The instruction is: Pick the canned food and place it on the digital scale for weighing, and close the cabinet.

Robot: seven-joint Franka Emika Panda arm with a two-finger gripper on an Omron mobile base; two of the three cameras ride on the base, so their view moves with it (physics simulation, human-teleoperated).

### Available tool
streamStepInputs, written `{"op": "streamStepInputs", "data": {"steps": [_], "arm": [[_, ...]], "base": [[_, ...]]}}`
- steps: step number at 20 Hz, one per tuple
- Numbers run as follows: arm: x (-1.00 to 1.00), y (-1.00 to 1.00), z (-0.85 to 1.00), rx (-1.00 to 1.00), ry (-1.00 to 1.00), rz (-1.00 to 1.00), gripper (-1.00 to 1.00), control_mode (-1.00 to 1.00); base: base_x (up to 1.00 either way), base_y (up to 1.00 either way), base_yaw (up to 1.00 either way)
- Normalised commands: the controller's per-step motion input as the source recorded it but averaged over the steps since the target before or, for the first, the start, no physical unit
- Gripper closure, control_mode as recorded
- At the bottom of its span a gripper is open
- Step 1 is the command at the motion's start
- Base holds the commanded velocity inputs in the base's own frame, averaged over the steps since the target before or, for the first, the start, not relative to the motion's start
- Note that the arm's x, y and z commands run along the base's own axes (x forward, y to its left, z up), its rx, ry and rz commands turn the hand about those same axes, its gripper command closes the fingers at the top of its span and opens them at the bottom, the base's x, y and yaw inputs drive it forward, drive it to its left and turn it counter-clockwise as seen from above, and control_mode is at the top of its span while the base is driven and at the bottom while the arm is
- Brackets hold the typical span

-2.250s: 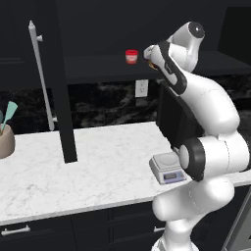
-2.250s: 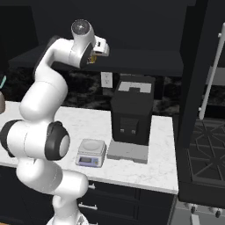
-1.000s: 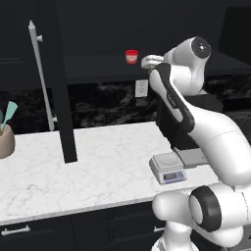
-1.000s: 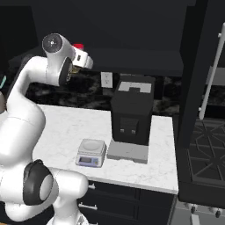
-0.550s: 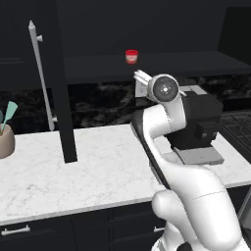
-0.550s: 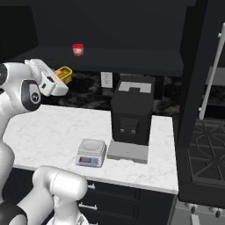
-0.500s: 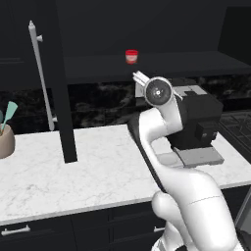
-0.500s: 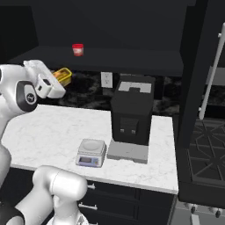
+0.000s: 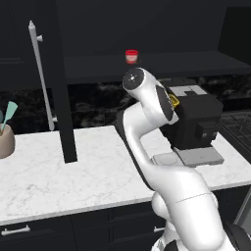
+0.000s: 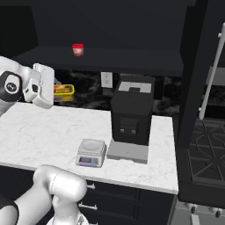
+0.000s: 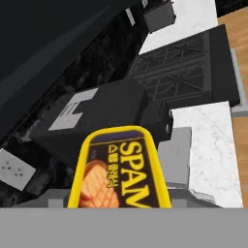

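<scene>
My gripper [image 10: 58,90] is shut on the canned food [image 10: 64,90], a yellow can held in the air over the counter, left of the black machine and well above the digital scale [image 10: 91,152]. In the hand view the canned food [image 11: 118,169] sits close between the fingers, label readable. From the left, the gripper [image 9: 170,102] and a sliver of the can [image 9: 173,101] show against the machine, and my arm covers most of the scale [image 9: 163,158]. The cabinet's left door [image 9: 61,93] stands open, edge-on, as does the right door [image 10: 195,66].
A large black machine [image 10: 132,112] with a grey tray [image 10: 127,152] stands right of the scale. A red-and-white cup [image 10: 78,49] sits on the open shelf. A utensil holder [image 9: 5,139] is at the counter's far left, and a stove [image 11: 184,68] lies to the right.
My arm has swung away from the shelf and come down with the can, which now hangs lower, nearer the counter and the black machine.
</scene>
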Motion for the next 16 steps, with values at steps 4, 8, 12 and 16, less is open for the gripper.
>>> {"op": "streamStepInputs", "data": {"steps": [4, 8, 12, 16], "arm": [[-0.02, -0.59, -0.35, 0.16, 0.21, -0.13, 1.0, -1.0], [-0.04, -0.42, -0.81, 0.06, 0.04, -0.07, 1.0, -1.0], [-0.01, -0.18, -0.91, 0.01, 0.04, -0.01, 1.0, -1.0], [0.0, -0.09, -0.79, 0.0, 0.03, 0.0, 1.0, -1.0]], "base": [[0.0, 0.0, 0.0], [0.0, 0.0, 0.0], [0.0, 0.0, 0.0], [0.0, 0.0, 0.0]]}}
